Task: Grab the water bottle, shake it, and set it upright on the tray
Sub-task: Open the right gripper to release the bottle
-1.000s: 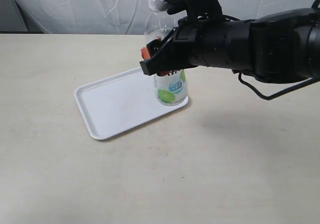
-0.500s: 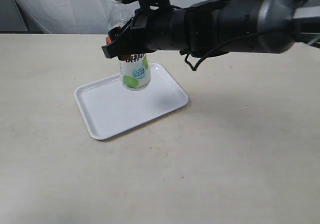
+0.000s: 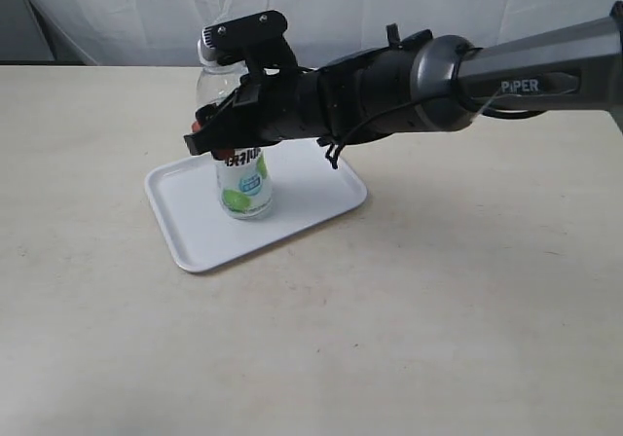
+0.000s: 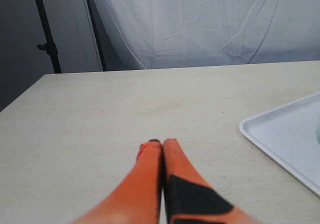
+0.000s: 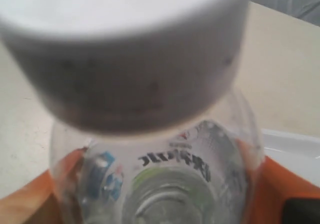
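The right gripper [image 3: 224,142], reaching across from the right, is clamped on the water bottle [image 3: 243,185], which stands upright at the middle of the tray [image 3: 190,227]. Its black arm [image 3: 389,95] hides the bottle's midsection. The left gripper [image 4: 161,148], fingers pressed together, hovers over the table [image 4: 100,109] near the tray's edge.

The tray [image 3: 190,227] is lying on the table [image 3: 438,309], left of centre in the exterior view, and the water bottle [image 3: 243,188] is standing upright on its middle. The right gripper [image 3: 222,140] is reaching across from the right and closing on either side of the bottle, above the tray. The left gripper [image 4: 161,151] is hovering over bare table, fingertips pressed together, near one tray edge but apart from it.
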